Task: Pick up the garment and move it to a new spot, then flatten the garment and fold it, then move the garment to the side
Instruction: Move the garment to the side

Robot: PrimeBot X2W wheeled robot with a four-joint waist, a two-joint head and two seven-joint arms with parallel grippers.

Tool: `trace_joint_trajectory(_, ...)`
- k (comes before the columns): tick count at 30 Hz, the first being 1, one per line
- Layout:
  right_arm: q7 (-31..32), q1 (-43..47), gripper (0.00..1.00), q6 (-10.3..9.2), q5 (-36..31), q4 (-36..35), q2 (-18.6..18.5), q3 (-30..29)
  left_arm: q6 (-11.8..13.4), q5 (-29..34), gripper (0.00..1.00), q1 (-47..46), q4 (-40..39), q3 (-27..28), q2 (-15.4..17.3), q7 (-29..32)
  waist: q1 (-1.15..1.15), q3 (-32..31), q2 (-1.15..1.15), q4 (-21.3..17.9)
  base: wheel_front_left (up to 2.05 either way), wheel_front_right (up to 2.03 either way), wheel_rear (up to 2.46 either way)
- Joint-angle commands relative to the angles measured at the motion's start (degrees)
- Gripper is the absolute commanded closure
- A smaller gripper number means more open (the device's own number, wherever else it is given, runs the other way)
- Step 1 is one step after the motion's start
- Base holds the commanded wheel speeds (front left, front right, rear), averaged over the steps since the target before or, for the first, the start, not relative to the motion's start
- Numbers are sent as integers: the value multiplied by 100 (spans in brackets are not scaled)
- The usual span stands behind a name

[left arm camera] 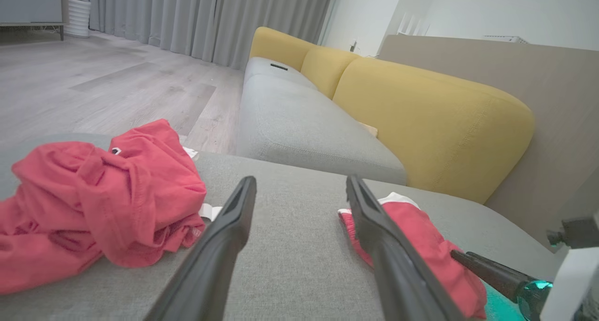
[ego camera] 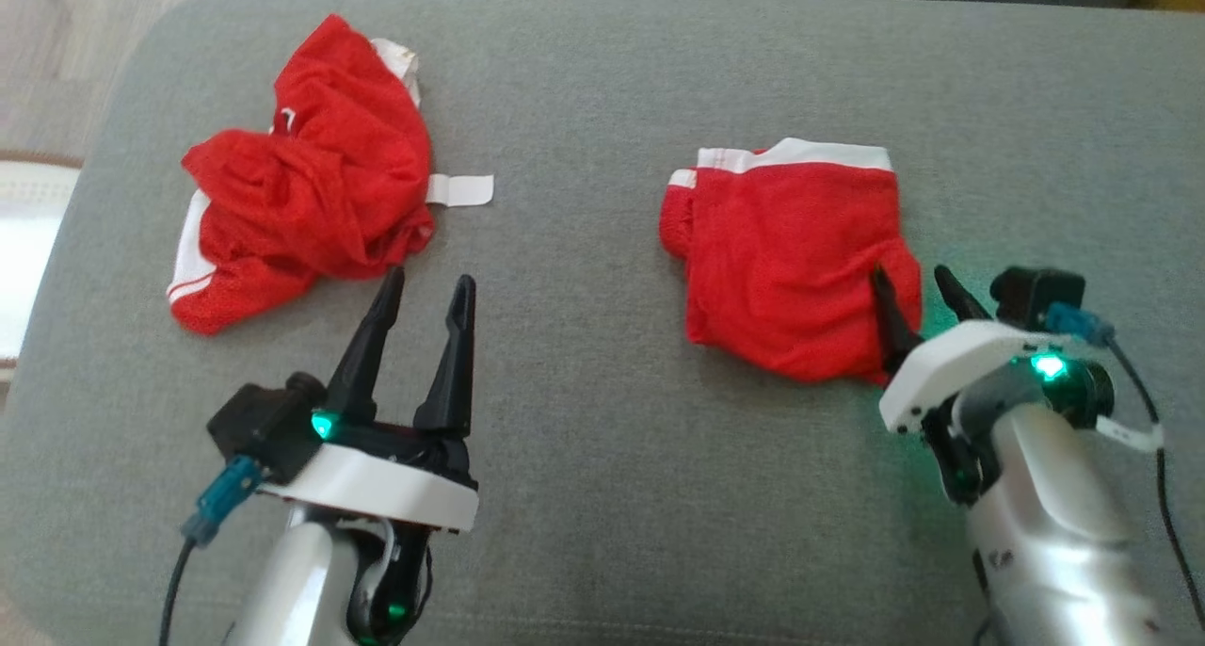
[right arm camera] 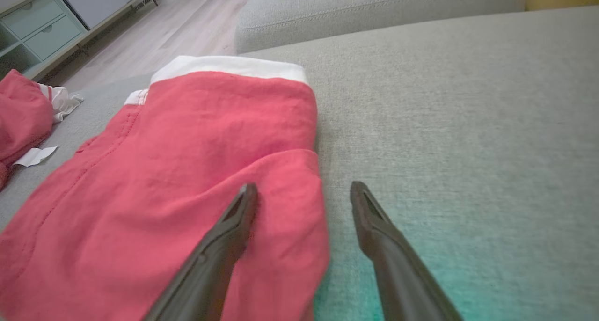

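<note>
My right gripper is spread open at the near right corner of the folded red garment. One dark finger sits over the red cloth and the other over the bare grey cushion, so the garment's right edge runs between them in my right wrist view; I cannot tell whether either finger touches the fabric. The garment lies flat on the right half of the cushion, its white waistband on the far side. My left gripper is open too and holds nothing, its fingertips just beside the near edge of the crumpled red garment, which is heaped on the cushion's left half, well apart from the folded one. A white tag sticks out from the heap's right side. My left wrist view takes in a yellow sofa backrest beyond the cushion.
</note>
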Motion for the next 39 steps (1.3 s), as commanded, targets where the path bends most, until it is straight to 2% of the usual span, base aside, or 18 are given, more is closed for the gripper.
trace_joint_trajectory(1, 36, -330, 0, -5, 115, -30, -1, 131, 24, -20, 0, -255, -177, 145, 33, -29, 0, 79, 0, 88, 0, 0, 0)
trace_joint_trajectory(10, 451, -949, 0, -5, 357, 1096, -1, 150, 50, -36, 0, -316, -164, 97, 33, -29, 0, 198, 0, 213, 0, 0, 0)
trace_joint_trajectory(11, 441, -996, 3, -5, 327, 1173, -1, 224, 57, -35, 0, -317, -166, 110, 33, -29, 0, 204, 0, 199, 0, 0, 0)
trace_joint_trajectory(12, 383, -1039, 64, -5, 259, 1228, -1, 297, 64, -31, 0, -315, -166, 126, 33, -29, 0, 205, 0, 177, 0, 0, 0)
trace_joint_trajectory(13, 297, -1079, 100, -5, 160, 1271, -1, 355, 66, -23, 0, -309, -164, 139, 33, -29, 0, 201, 0, 146, 0, 0, 0)
trace_joint_trajectory(16, 97, -1159, 100, -5, -159, 1337, -36, 494, 65, -1, 0, -296, -154, 163, 33, -29, 0, 192, 0, 67, 0, 0, 0)
trace_joint_trajectory(21, -253, -1336, 100, -5, -945, 1411, -459, 784, 51, 20, 0, -298, -146, 204, 33, -29, 0, 166, 0, -162, 0, 0, 0)
trace_joint_trajectory(28, -178, -1498, 100, -5, -1381, 1478, -1503, 843, 59, 1, 0, -347, -204, 194, 33, -29, 0, 217, 0, -407, 0, 0, 0)
trace_joint_trajectory(34, -10, -1574, 100, -5, -1675, 1548, -2494, 863, 50, -17, 0, -434, -260, 159, 33, -29, 0, 424, 0, -415, 0, 0, 0)
trace_joint_trajectory(39, 54, -1672, 100, -5, -1844, 1512, -2978, 710, 33, -12, 0, -523, -267, 183, 33, -29, 0, 643, 0, -333, 0, 0, 0)
